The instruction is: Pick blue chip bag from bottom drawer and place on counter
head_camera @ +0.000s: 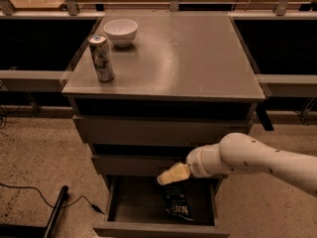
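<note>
The bottom drawer [148, 213] is pulled open below the two closed grey drawers. The blue chip bag [177, 203] lies inside it, right of the middle, dark foil with white lettering. My gripper [173, 174] has a cream tip and hangs just above the bag's upper end, at the drawer's back. My white arm reaches in from the right. The arm and gripper hide the top of the bag. The counter [188, 58] is the flat grey top of the cabinet.
A tall silver patterned can [101, 57] and a white bowl [121, 31] stand at the counter's far left. A black cable and pole [55, 208] lie on the speckled floor at the left. Grey rails run at both sides.
</note>
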`<state>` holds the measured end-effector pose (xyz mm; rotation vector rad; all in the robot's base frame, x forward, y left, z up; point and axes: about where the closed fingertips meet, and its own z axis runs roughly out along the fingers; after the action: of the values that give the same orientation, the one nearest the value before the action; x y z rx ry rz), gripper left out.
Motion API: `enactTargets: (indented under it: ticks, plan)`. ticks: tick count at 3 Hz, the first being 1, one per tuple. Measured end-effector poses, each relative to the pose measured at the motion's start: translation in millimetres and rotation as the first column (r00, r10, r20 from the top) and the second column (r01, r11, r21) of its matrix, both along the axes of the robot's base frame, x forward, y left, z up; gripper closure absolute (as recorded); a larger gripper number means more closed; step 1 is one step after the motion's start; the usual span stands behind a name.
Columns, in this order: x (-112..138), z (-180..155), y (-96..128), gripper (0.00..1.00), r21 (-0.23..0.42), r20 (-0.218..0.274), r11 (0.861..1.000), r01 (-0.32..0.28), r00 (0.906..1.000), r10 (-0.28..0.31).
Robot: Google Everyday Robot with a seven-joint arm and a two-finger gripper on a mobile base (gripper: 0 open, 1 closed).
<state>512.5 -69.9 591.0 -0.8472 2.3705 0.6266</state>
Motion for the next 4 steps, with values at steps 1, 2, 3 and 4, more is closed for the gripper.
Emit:
enactTargets:
  ticks: [1, 2, 3, 4]
  plan:
    - [-7, -28, 4, 0.00, 0.023, -0.049, 1.000, 0.001, 0.9988, 0.000]
    - [-7, -26, 4, 0.00, 0.022, -0.045, 1.000, 0.000, 0.9990, 0.001]
    - [-7, -28, 6, 0.00, 0.050, -0.050, 0.999, -0.014, 0.9986, 0.017]
    - [8, -52, -7, 0.00, 0.121, -0.027, 0.993, 0.004, 0.9996, -0.001]
